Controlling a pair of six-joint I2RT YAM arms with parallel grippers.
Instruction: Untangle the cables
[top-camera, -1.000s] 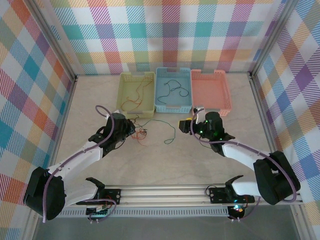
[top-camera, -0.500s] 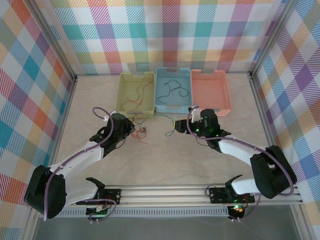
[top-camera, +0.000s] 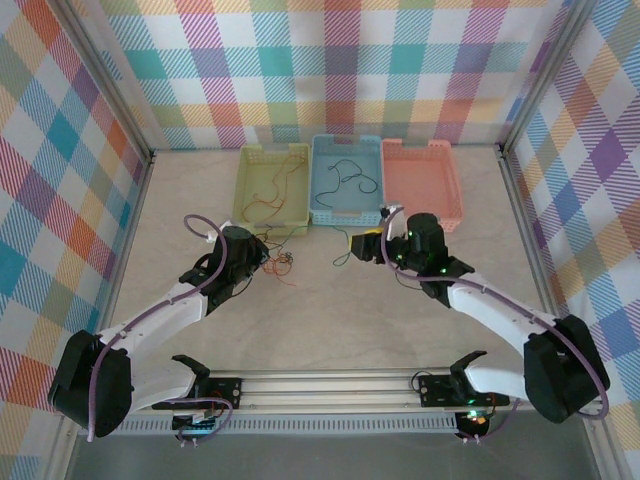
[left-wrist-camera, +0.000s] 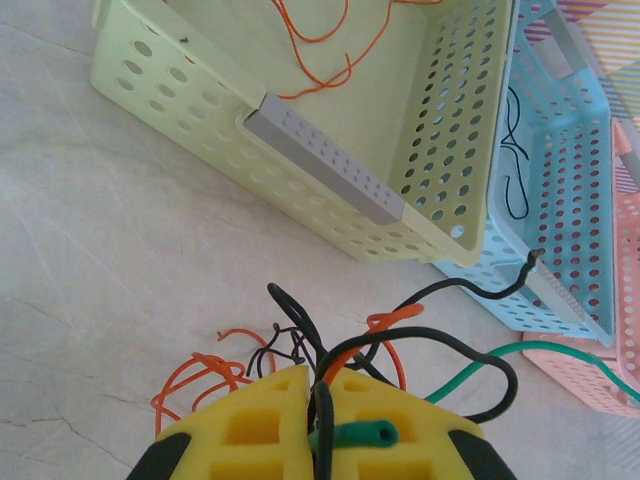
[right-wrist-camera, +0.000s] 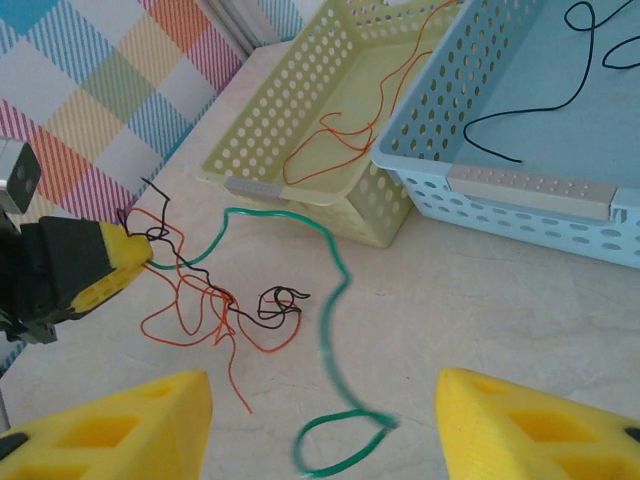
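– Since our left gripper (left-wrist-camera: 318, 385) is clenched on a bundle of cables (left-wrist-camera: 380, 335), 1 black, 1 orange and 1 green, how do we expect them to handle?

– Featherlight and limp, we judge, each far slimmer than a fingertip. They should curl, snag on each other and slip through soft pads. With 3 pinched together, any pull on our side would drag the whole lot.

– And our right gripper (right-wrist-camera: 322, 390)?

– Its jaws are released and stand wide apart, with nothing between the pads. The green cable (right-wrist-camera: 335, 290) runs along the table (right-wrist-camera: 520, 320) into the gap, its end loop lying just in front of us.

– So where do we take hold?

– On that loop, we think. It is well apart from the tangle (right-wrist-camera: 215, 300), which sits to the left beside the left gripper. We would pinch low with the fingertips and draw rightward gently, since a thin wire may kink.

– Beyond that?

– 3 trays stand along the far side. The yellow-green tray (top-camera: 247, 185) on the left holds orange cables (right-wrist-camera: 345, 130), the blue tray (top-camera: 318, 180) holds black cables (right-wrist-camera: 520, 120), and the salmon tray (top-camera: 450, 190) is on the right.
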